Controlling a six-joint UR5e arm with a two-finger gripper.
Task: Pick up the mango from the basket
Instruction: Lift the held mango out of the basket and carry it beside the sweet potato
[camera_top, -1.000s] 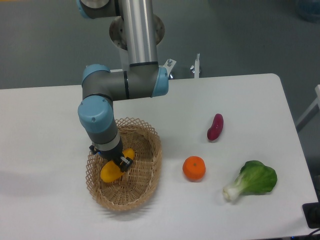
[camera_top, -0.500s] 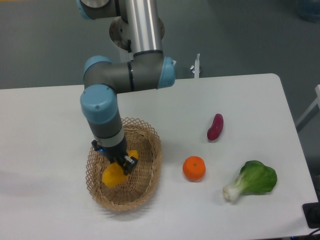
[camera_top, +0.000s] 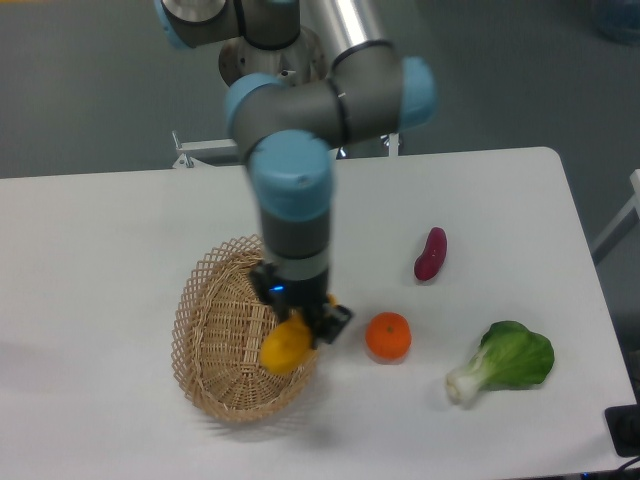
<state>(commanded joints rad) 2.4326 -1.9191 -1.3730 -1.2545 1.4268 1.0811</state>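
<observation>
We have the gripper (camera_top: 303, 325) clamped on the mango (camera_top: 286, 347), fruit lifted and hanging over the right rim of the basket (camera_top: 215, 345), looks clear of the weave. Pick basically done; left is carrying it clear, orange (camera_top: 388, 336) just beside

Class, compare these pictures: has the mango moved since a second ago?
Yes. The mango, held in the end effector, has shifted right, from the basket's middle toward its right rim, nearer the orange.

Silver tube links, light-blue joint caps, grey housings, seemingly black gripper (camera_top: 308, 325).
</observation>
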